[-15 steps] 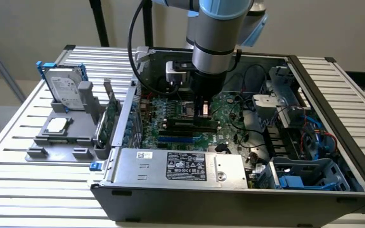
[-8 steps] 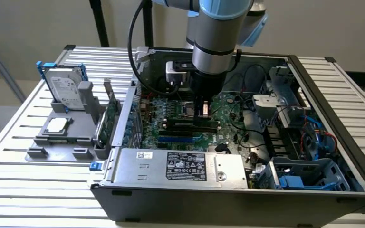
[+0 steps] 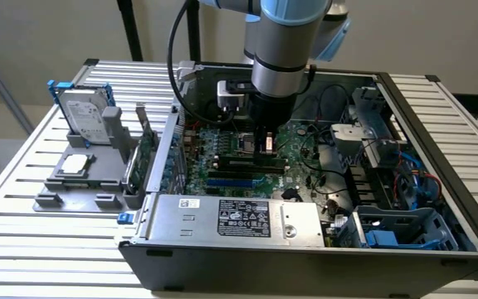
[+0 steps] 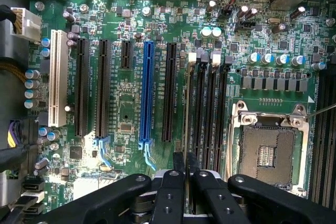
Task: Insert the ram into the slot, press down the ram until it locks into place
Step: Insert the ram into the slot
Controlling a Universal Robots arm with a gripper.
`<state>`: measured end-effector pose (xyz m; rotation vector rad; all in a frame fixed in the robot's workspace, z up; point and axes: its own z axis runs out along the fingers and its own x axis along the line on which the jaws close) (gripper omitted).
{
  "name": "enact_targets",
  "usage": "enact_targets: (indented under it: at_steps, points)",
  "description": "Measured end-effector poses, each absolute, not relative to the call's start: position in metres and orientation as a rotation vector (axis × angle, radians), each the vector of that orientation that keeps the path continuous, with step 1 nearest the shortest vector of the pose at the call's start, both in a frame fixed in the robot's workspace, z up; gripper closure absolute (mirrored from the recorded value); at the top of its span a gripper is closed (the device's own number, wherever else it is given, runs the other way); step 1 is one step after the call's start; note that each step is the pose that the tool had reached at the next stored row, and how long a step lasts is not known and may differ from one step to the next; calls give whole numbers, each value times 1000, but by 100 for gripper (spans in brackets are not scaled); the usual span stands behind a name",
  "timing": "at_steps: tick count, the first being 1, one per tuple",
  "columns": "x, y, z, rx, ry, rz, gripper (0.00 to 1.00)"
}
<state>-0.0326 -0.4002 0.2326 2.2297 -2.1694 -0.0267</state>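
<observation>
The ram (image 4: 186, 108) shows edge-on in the wrist view as a thin strip. It stands over the outermost of the black memory slots (image 4: 202, 108), on the side toward the long expansion slots. My gripper (image 4: 185, 163) is shut on one end of the ram, with a black finger (image 4: 177, 162) on each side. In the exterior view my gripper (image 3: 264, 148) reaches straight down into the open computer case (image 3: 438, 112). There it holds the ram (image 3: 266, 144) just above the memory slots (image 3: 248, 165). Whether the ram's lower edge sits in the slot cannot be told.
An empty CPU socket (image 4: 268, 153) lies beside the memory slots, and a blue expansion slot (image 4: 147, 95) on their other side. The power supply (image 3: 239, 218) fills the case's near side. At the exterior view's left stand a grey fixture (image 3: 81, 180) with a hard drive (image 3: 85, 118) and an upright expansion card (image 3: 146, 156).
</observation>
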Motion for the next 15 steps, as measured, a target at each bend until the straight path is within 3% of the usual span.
enact_targets:
  at_steps: [15]
  points:
    - [-37, -396, 233, 2236, -2175, 24, 87]
